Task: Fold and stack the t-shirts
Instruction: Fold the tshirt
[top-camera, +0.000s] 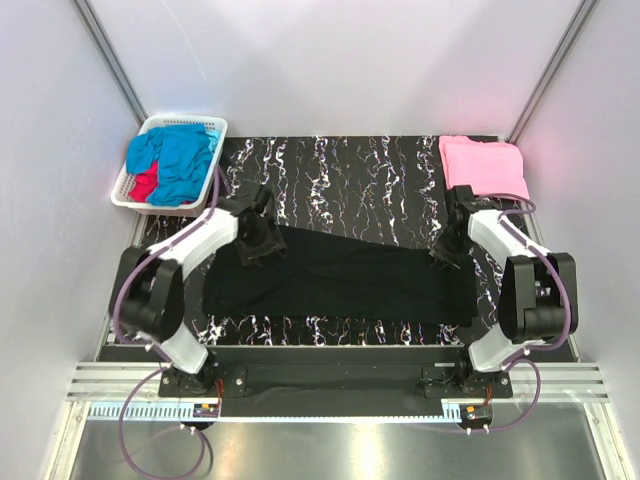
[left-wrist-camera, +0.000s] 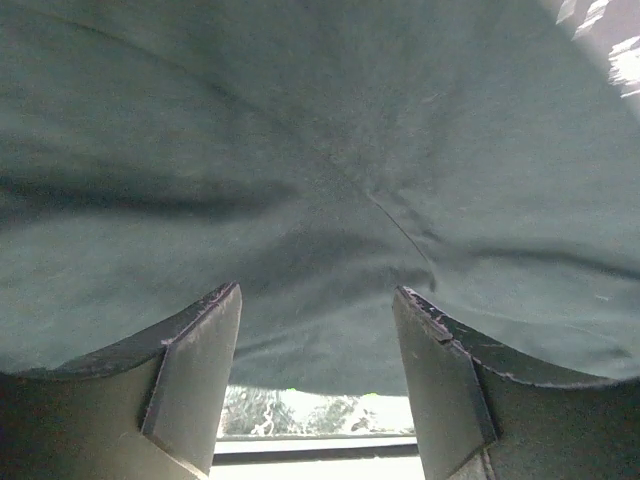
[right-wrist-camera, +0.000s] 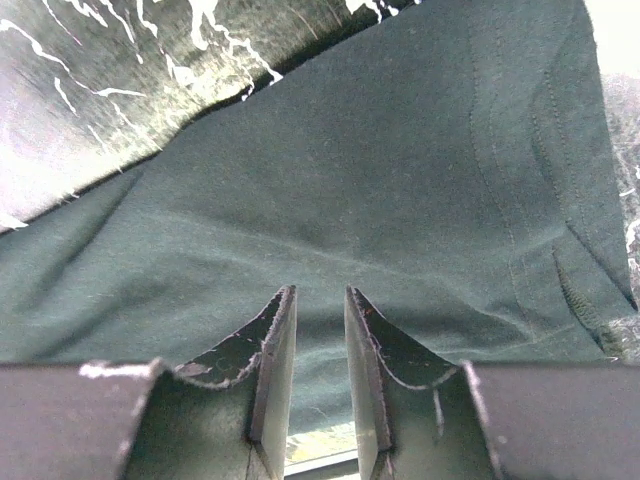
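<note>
The black t-shirt (top-camera: 350, 280) lies spread on the bench (top-camera: 350, 165). Left end effector (left-wrist-camera: 317, 290) gapes wide and right end effector (right-wrist-camera: 320, 290) stands narrowly parted, both empty at its far edge. Advised: pinch both ends level, then fold evenly.

overall: top view is bright and even, soft white light from overhead, pale walls (top-camera: 330, 60) bouncing it around, hardly any hard shadows
black t-shirt (top-camera: 350, 275): just a flat dark blob from above, folds barely readable; wrist cams wash it out to grey-green
left wrist: cloth ahead of the left gripper (left-wrist-camera: 318, 290) looks soft-focus, blown-out white patch far up-right of it
right wrist: sharper, stitching right of the right gripper (right-wrist-camera: 320, 290) is crisp, table (right-wrist-camera: 120, 60) up-left of it glares white
</note>
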